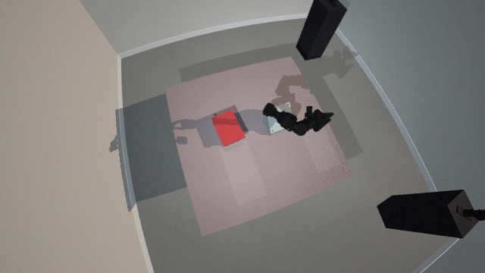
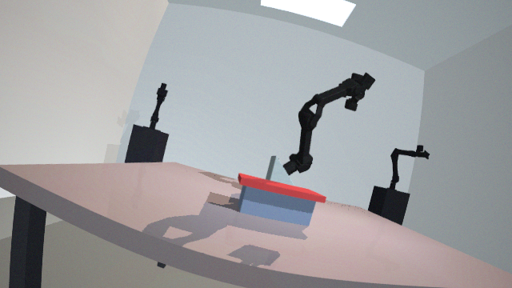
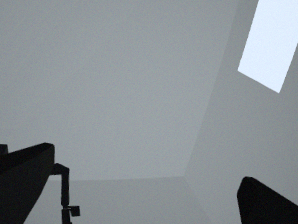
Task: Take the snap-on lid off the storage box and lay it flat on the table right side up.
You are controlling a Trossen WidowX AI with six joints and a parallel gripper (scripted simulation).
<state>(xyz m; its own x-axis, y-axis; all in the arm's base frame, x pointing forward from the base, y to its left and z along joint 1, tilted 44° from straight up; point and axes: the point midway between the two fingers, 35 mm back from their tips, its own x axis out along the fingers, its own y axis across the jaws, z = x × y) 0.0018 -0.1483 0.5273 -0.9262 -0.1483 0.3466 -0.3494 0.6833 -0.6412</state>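
Note:
The storage box [image 2: 276, 209] is blue and stands upright on the pink table [image 1: 288, 182] [image 2: 80, 192]. Its red lid [image 1: 228, 128] [image 2: 282, 188] lies over the top of the box; whether every edge is snapped down cannot be told. My gripper [image 1: 330, 117] [image 3: 149, 172] is open with nothing between its fingers. It is raised high above the table, on the far side of the arm's base from the box, well away from the lid. The wrist view shows only both fingers, walls, ceiling and a distant arm, with no box or lid.
My arm's base sits on a pale wedge-shaped mount [image 1: 272, 125] [image 2: 280, 172] beside the box. Two black pedestals [image 1: 320, 32] [image 1: 420, 210] [image 2: 146, 145] [image 2: 389, 205] with other arms stand off the table. Arm shadows fall across the table around the box.

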